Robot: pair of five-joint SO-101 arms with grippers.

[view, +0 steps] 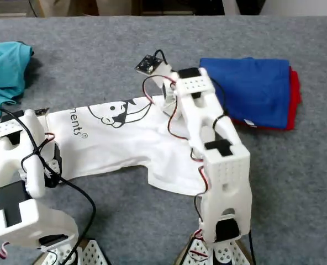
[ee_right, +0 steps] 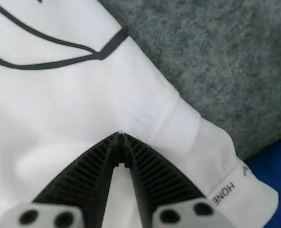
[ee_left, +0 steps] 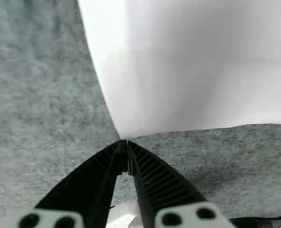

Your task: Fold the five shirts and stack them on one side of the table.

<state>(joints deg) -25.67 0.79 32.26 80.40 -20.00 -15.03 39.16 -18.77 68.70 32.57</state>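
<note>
Looking down from the high view, we have the white shirt [view: 130,141] spread mid-counter [view: 97,44], print up, near edge rumpled. The blue shirt [view: 249,88] is folded on the red shirt [view: 295,94] at the right, and the teal shirt [view: 6,69] is bunched at the left edge. The left arm [view: 20,165] sits at the white shirt's left end, the right arm [view: 207,127] at its far right edge.

Left wrist view: the left pincer [ee_left: 126,147] is clenched on the very tip of a white shirt corner. We rate that a thin bite; lifting could pull the corner free.

Right wrist view: the right pincer [ee_right: 120,140] is closed on nothing, just over white shirt fabric by a seam, with the blue shirt just beside. Risks we see are:
- uneven lift skewing the fold
- a sleeve dragging across the blue shirt
- the rumpled edge folding in crooked
</note>
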